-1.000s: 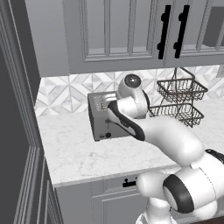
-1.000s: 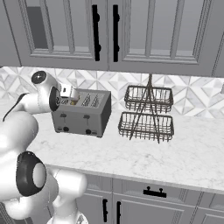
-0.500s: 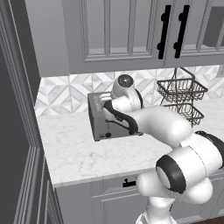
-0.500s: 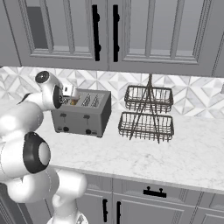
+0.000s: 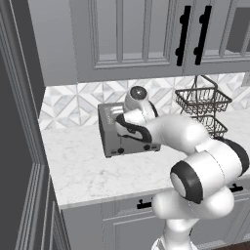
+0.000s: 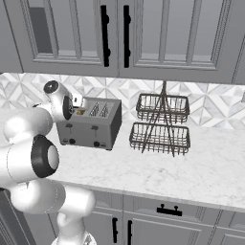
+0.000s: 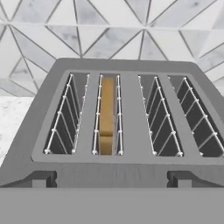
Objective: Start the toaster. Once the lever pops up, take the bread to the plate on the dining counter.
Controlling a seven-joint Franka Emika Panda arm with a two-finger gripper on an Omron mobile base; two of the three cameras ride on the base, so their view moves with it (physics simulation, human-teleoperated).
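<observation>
Overhead, the hand camera looks straight down into the boxy grey metal four-slot toaster (image 7: 127,118). The flat tan-brown bread slice (image 7: 106,114) stands on edge in the second slot from the left of that view, sunk between the wire guides; the other three slots hold nothing. Two black levers (image 6: 69,126) show on the front face, with black knobs below them.

The white arm's two-finger gripper (image 6: 77,106) hangs over the toaster's left end in the right base view, jaws spread wide, gripping nothing.

The toaster sits well back on the white marble worktop (image 6: 191,172), near the triangle-patterned tile backsplash (image 5: 68,105). A black wire two-tier basket rack (image 6: 161,125) stands just beside it to the right, apart from it. Open marble lies in front, out to the counter's front edge. Grey cabinet doors (image 6: 158,33) hang above.
</observation>
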